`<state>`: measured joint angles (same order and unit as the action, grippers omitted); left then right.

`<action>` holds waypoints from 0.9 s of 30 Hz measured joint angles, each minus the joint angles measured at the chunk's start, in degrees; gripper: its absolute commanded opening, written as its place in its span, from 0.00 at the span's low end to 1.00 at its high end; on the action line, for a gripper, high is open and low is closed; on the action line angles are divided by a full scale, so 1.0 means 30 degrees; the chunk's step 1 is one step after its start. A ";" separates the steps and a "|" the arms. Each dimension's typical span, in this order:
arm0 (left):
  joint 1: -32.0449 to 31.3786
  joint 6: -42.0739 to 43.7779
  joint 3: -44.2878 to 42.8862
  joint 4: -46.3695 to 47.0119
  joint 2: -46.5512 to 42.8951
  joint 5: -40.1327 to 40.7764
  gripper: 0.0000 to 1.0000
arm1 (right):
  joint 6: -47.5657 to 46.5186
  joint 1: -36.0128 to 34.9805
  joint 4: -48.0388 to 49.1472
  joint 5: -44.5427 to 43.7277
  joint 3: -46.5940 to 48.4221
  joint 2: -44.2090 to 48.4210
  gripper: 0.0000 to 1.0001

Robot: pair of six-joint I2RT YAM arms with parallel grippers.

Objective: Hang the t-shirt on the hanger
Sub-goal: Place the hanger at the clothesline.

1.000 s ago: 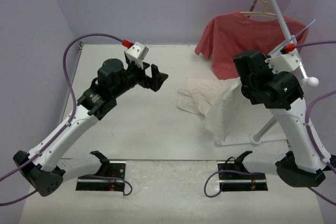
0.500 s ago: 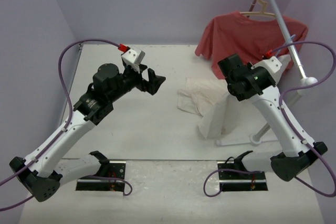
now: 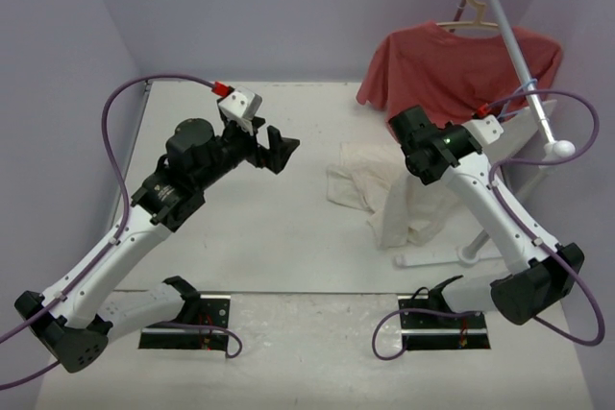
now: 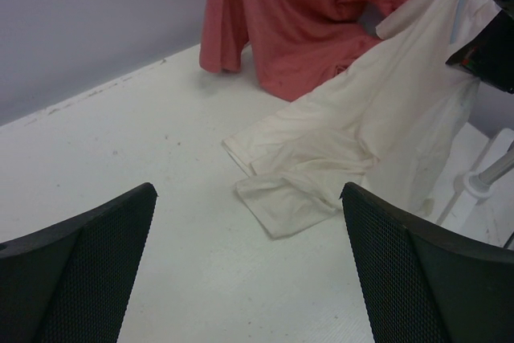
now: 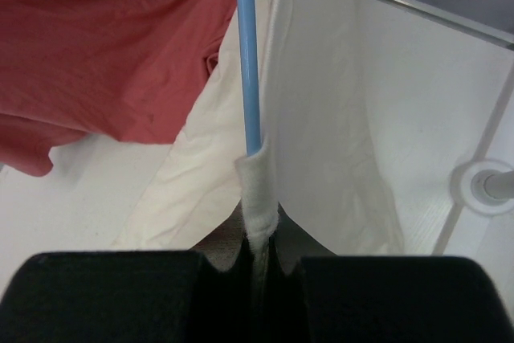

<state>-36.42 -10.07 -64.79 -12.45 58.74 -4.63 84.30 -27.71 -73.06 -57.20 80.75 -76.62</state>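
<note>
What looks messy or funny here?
The t-shirt: the right gripper pinches one edge against the hanger and holds it up, while the rest lies crumpled on the table. The red shirt hangs neatly.

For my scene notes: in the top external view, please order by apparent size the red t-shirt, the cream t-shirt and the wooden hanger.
1. red t-shirt
2. cream t-shirt, bunched, partly hidden
3. wooden hanger, mostly covered
</note>
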 measured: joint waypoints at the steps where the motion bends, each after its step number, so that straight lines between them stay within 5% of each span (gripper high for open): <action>1: 0.0000 0.0087 0.0000 -0.0001 0.0000 0.0128 1.00 | 0.0082 0.0034 0.0361 -0.0078 0.0002 -0.0164 0.04; 27: 0.0007 0.0796 0.0282 -0.0007 -0.0801 0.1643 1.00 | 0.4009 0.2444 0.0703 0.1072 0.9365 -0.8961 0.00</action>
<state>-36.40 -7.68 -63.95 -12.47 56.34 0.30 96.33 -20.38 -70.95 -53.98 108.84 -103.50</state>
